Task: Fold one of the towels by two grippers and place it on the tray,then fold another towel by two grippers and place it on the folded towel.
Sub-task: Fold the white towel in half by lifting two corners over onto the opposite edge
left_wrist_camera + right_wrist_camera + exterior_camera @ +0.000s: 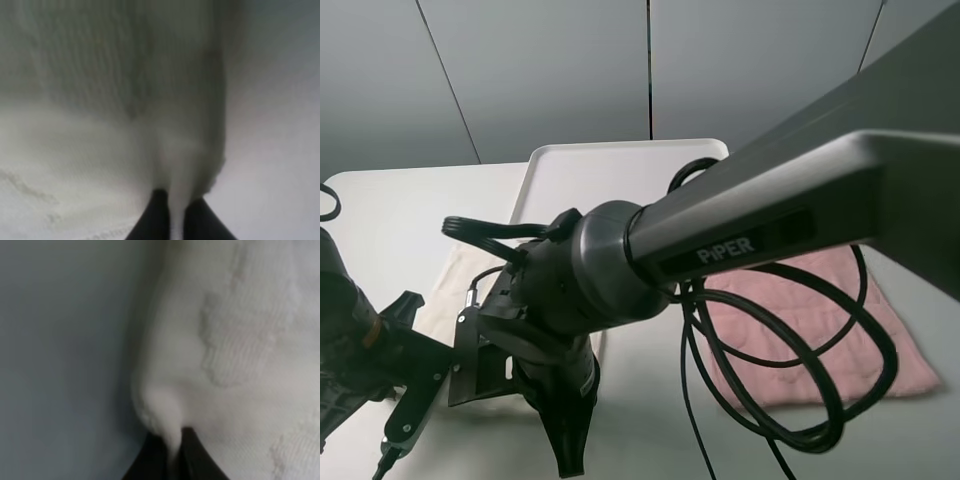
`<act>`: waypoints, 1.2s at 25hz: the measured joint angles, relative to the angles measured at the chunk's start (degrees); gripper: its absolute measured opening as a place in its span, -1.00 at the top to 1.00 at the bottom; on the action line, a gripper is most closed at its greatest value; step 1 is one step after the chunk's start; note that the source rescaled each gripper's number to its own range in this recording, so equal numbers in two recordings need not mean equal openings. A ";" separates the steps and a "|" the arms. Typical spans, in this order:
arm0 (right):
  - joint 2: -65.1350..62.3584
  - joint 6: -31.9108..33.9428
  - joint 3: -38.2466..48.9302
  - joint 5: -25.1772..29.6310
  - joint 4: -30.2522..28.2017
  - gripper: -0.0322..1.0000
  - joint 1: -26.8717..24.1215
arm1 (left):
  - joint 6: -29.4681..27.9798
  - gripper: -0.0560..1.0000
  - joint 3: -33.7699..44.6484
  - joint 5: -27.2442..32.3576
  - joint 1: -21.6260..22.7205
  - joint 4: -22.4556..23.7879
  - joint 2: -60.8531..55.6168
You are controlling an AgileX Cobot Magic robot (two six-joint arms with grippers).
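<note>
A white towel (pixel 453 277) lies on the table's left half, mostly hidden under my arms. In the left wrist view my left gripper (pixel 172 222) is shut on a pinched corner of the white towel (pixel 100 150). In the right wrist view my right gripper (pixel 172 455) is shut on another corner of the same towel (pixel 240 365). In the high view the left gripper (pixel 400 425) is at the front left and the right gripper (pixel 568 455) is beside it, reaching across the middle. A pink towel (pixel 800 320) lies flat on the right. The white tray (pixel 620 170) is at the back.
The right arm's dark body (pixel 720 240) and its looping black cables (pixel 790 400) fill the middle of the high view and hang over the pink towel. Grey wall panels stand behind the table.
</note>
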 joint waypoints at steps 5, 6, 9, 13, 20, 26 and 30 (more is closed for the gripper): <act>-5.10 0.57 0.00 1.48 0.22 0.94 0.00 | 0.00 0.89 0.70 0.37 -0.71 -6.08 -2.60; -5.84 0.57 0.00 2.33 0.22 0.94 0.00 | 0.00 0.89 0.75 0.61 -0.70 -7.29 -3.46; -7.49 0.67 0.00 5.20 0.44 0.94 0.00 | 0.00 0.89 0.97 1.53 -0.70 -10.91 -7.26; -8.96 1.04 0.00 8.59 0.74 0.94 0.00 | 0.00 0.89 1.10 2.95 -0.70 -15.84 -14.06; -13.73 4.57 0.00 10.67 1.53 0.94 0.00 | -0.37 0.89 1.14 9.92 -0.70 -21.70 -24.58; -14.81 8.87 0.00 14.35 1.17 0.94 0.00 | -5.04 0.89 1.14 10.70 -0.70 -24.20 -28.63; -14.81 17.28 0.00 14.76 -4.27 0.94 0.00 | -14.89 0.89 1.14 10.56 -0.70 -20.43 -28.64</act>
